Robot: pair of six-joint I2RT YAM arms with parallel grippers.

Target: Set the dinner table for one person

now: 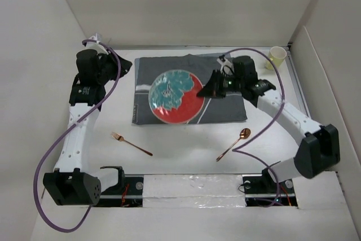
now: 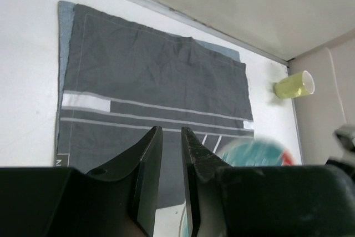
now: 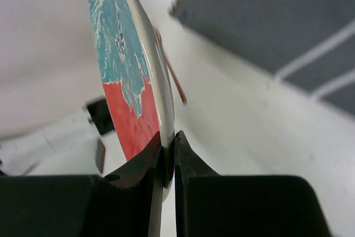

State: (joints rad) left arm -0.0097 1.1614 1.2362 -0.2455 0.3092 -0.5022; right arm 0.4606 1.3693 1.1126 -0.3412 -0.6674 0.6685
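Note:
A round plate (image 1: 176,97), red with a teal flower, is over the middle of the dark grey striped placemat (image 1: 225,111) on the white dinner table (image 1: 180,159). My right gripper (image 1: 204,90) is shut on the plate's right rim. In the right wrist view the fingers (image 3: 168,135) pinch the rim of the plate (image 3: 125,81). I cannot tell whether the plate rests on the mat. My left gripper (image 1: 121,67) hovers at the mat's far left corner. Its jaws (image 2: 172,130) are nearly together and hold nothing. They are just left of the placemat (image 2: 155,76).
A copper fork (image 1: 131,144) lies near left of the mat and a copper spoon (image 1: 234,144) near right. A pale yellow cup (image 1: 276,56) lies at the far right corner and also shows in the left wrist view (image 2: 294,85). White panels wall the table.

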